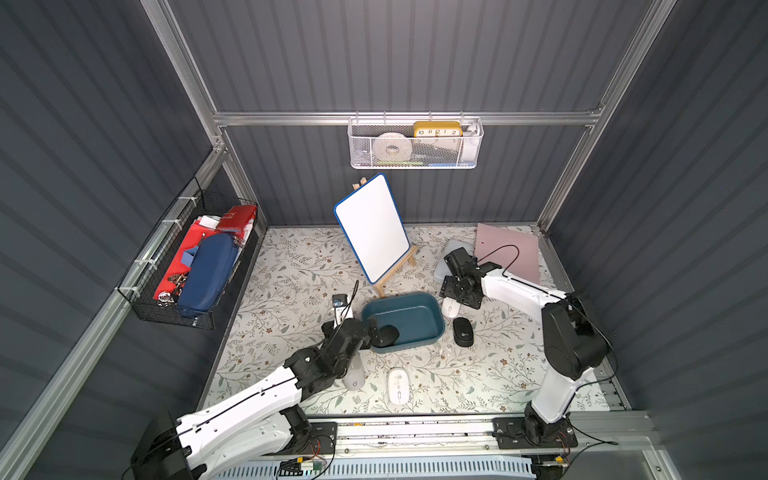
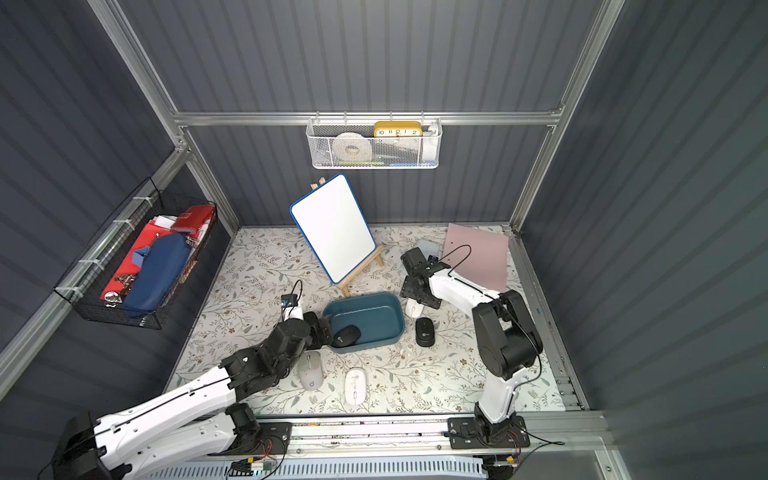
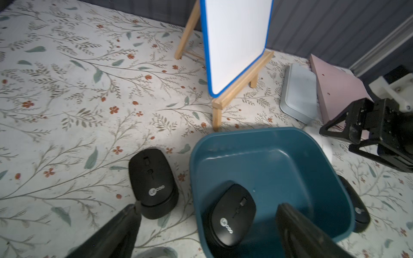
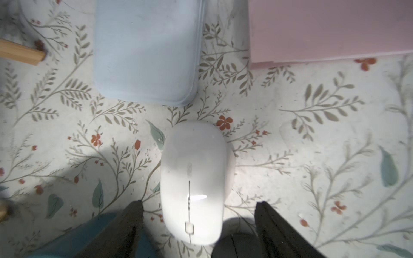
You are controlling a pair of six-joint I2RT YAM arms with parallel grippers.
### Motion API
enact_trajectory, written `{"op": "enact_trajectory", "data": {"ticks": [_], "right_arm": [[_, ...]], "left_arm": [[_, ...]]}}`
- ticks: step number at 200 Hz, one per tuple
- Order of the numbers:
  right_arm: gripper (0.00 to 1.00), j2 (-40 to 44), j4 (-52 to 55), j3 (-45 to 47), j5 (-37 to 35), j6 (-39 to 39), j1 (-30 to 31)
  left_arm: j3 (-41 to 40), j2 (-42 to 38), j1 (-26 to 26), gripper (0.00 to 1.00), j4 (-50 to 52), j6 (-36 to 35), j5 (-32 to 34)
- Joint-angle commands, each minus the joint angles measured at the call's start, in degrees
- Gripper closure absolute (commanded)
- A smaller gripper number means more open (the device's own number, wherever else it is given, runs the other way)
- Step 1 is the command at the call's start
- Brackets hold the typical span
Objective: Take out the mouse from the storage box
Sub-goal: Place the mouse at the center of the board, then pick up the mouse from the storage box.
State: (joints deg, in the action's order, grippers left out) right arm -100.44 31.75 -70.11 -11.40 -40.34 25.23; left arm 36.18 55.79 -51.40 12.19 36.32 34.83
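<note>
The teal storage box (image 1: pixel 419 316) (image 2: pixel 376 318) (image 3: pixel 279 169) sits mid-table. One black mouse (image 1: pixel 388 334) (image 2: pixel 345 336) (image 3: pixel 231 214) lies in its near left corner. My left gripper (image 1: pixel 374 328) (image 3: pixel 208 205) is open and straddles the box's left wall, one finger inside, one outside, with that mouse between them and untouched. My right gripper (image 1: pixel 457 293) (image 4: pixel 199 202) is open above a white mouse (image 1: pixel 451 308) (image 4: pixel 194 174) that rests on the table just right of the box, with a gap at each finger.
Outside the box lie a black mouse (image 3: pixel 152 183) by its left wall, another black mouse (image 1: pixel 462 331) on its right, a grey mouse (image 2: pixel 311 370) and a white mouse (image 1: pixel 397 385) in front. A whiteboard on an easel (image 1: pixel 372 228), a pale lid (image 4: pixel 145 51) and a pink board (image 1: pixel 507 253) stand behind.
</note>
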Motion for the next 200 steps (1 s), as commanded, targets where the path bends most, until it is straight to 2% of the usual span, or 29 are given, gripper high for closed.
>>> {"op": "enact_trajectory", "data": {"ticks": [1, 16, 45, 80, 109, 128, 155, 200], "right_arm": [[0.18, 5.2, 1.5, 3.2, 0.1, 2.3, 0.1], [0.17, 8.1, 1.5, 5.6, 1.2, 2.9, 0.1], [0.18, 13.4, 1.3, 9.7, 3.0, 5.0, 0.2], [0.18, 19.8, -0.3, 15.0, 3.5, 6.0, 0.2], [0.18, 22.6, -2.1, 18.5, 3.6, 5.9, 0.1], [0.18, 23.2, -2.6, 19.9, 4.1, 5.6, 0.1], [0.18, 23.3, -2.9, 21.2, 5.2, 5.7, 0.1], [0.18, 25.1, -3.5, 23.2, 6.6, 5.3, 0.1]], "left_arm": [[10.7, 7.4, 0.2, 0.01, 4.5, -2.8, -5.5], [16.7, 13.2, 0.4, 0.01, 9.5, -3.2, -7.4], [24.8, 21.2, 2.1, 0.01, 16.2, -6.8, -18.6], [38.4, 33.4, 2.8, 0.00, 32.7, -9.7, -21.4], [46.6, 43.3, 2.8, 0.01, 43.8, -13.6, -23.4], [48.7, 47.5, 2.8, 0.01, 47.7, -16.2, -23.4], [49.6, 49.0, 2.8, 0.04, 49.4, -20.1, -24.5], [48.6, 51.9, 2.8, 0.07, 48.3, -20.5, -24.0]]}}
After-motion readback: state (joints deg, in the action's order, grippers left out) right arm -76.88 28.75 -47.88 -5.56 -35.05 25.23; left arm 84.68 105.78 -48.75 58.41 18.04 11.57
